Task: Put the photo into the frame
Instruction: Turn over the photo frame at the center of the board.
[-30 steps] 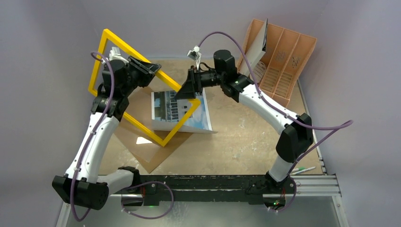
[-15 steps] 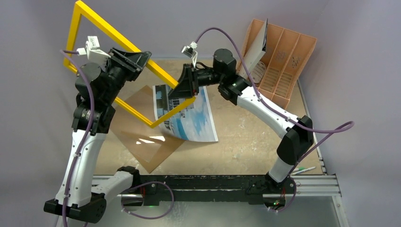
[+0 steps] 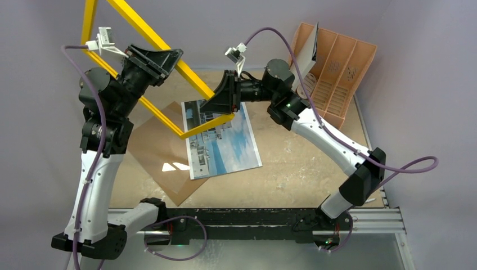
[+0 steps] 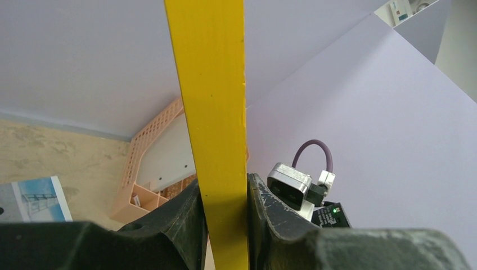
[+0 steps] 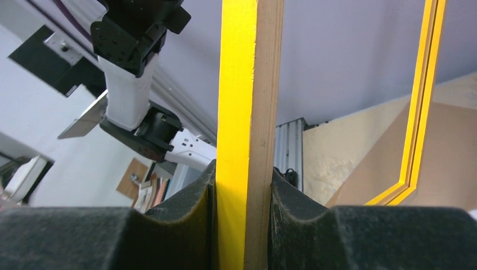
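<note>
The yellow frame is held tilted in the air above the table, its top out of the top view. My left gripper is shut on its upper bar. My right gripper is shut on the lower right end of the same bar, which shows yellow on one face and light wood on the other. The photo, a white building under blue sky, lies face up and flat on the table below the frame's lower corner. A corner of it shows in the left wrist view.
A brown backing board lies on the table left of the photo, partly under it. A salmon slotted rack with a white sheet stands at the back right. A pen lies at the right near edge.
Both arms raised the frame higher and tipped it up, its top leaving the view. The photo, lifted and curled before, has dropped flat onto the table.
</note>
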Robot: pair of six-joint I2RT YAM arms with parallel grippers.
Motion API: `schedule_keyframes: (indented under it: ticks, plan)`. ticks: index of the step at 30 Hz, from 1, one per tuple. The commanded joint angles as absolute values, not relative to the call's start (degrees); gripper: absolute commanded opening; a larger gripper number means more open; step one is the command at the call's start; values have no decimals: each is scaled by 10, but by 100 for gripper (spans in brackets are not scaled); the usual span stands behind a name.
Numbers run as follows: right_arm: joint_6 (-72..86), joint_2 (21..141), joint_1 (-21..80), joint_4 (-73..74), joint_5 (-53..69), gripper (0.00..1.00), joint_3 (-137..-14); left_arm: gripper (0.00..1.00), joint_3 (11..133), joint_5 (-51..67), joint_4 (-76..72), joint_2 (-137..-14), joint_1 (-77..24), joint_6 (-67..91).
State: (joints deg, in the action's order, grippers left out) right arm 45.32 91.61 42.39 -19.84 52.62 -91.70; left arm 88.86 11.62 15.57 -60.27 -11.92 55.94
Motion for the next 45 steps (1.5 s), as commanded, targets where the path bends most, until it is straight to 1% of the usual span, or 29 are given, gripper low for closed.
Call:
schedule_keyframes:
  ticks: [1,6,7,10,17,18,20,21,22,25,26,27,28,30,31,33,34,37,45]
  plan:
    - [374,843,419,-156,440,0,-917,18,905,96,141,-628,-110,554]
    - [333,818,419,-63,367,0,-913,37,896,118,153,-662,-110,572]
    - [329,815,419,-46,353,0,-914,39,889,127,147,-668,-110,579]
    - [321,803,419,-8,324,0,-914,44,862,165,116,-686,-110,602]
    - [305,784,418,72,274,0,-914,48,828,240,61,-741,-111,634]
    - [303,783,418,80,271,0,-912,47,819,250,46,-747,-111,642]
    - [301,784,419,94,272,0,-910,40,804,270,12,-759,-111,658]
    - [303,783,419,96,275,0,-907,34,799,279,-14,-765,-111,666]
    - [310,782,417,96,282,0,-904,25,796,287,-29,-771,-112,671]
    - [332,789,412,93,309,10,-898,3,791,310,-59,-788,-112,681]
    - [338,787,411,85,314,16,-894,0,791,317,-66,-793,-113,685]
    - [345,784,409,72,318,21,-887,0,790,323,-76,-797,-113,690]
    - [353,779,406,58,323,32,-877,0,787,331,-85,-800,-113,697]
    - [370,773,396,30,333,51,-862,0,782,342,-107,-802,-113,713]
    - [383,770,389,13,340,58,-857,0,781,347,-113,-802,-114,722]
    - [412,763,373,-35,355,64,-840,0,780,358,-119,-803,-113,728]
    - [428,759,365,-60,365,67,-830,0,781,365,-121,-803,-114,733]
    - [478,761,337,-127,400,70,-808,0,779,388,-137,-803,-113,750]
    - [507,806,331,-155,414,72,-812,0,770,415,-195,-795,-114,804]
